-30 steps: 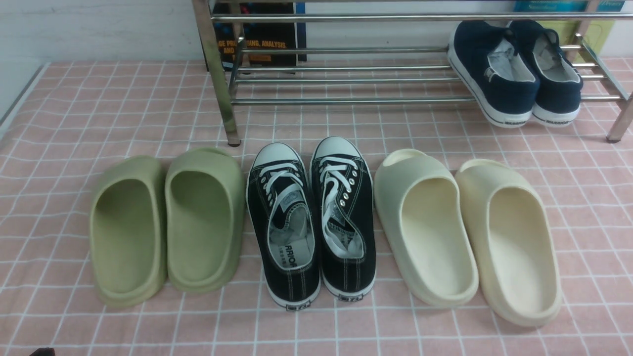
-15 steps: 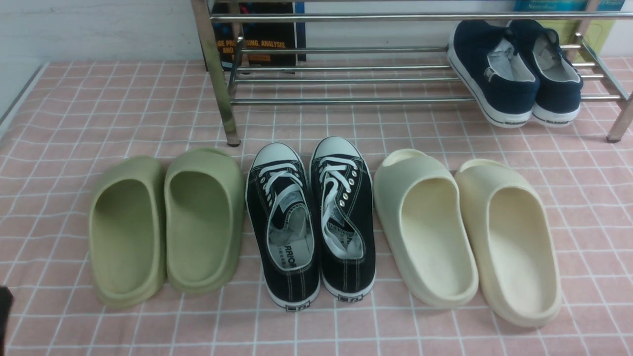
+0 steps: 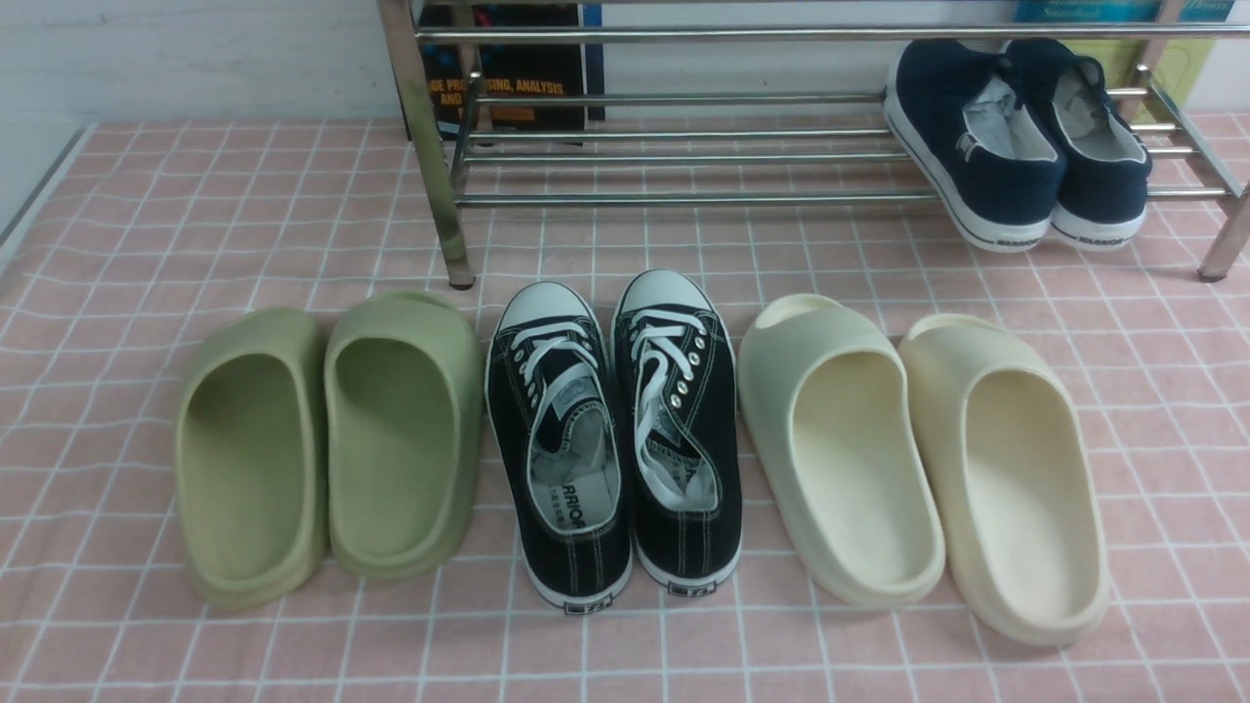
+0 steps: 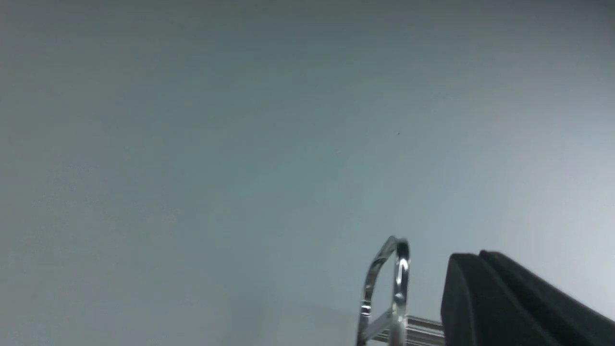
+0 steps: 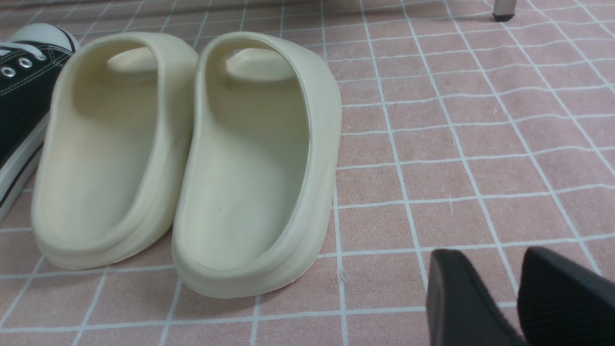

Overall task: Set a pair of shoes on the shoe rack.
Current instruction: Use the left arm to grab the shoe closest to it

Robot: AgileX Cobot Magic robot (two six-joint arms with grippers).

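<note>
Sneakers [image 3: 613, 439] unmoved, below rack [image 3: 684, 156]. Dark shape at the front view's left edge is gone. Right gripper [image 5: 516, 283] narrowly parted, empty; left gripper [image 4: 509, 298] unclear.

The worktop [image 3: 244, 215], covered in pink checked cloth, carries olive-green slides [image 3: 327, 444], black canvas sneakers [image 3: 613, 434], cream slides [image 3: 923, 459] in one row, with the chrome shoe rack [image 3: 684, 156] standing behind.
</note>
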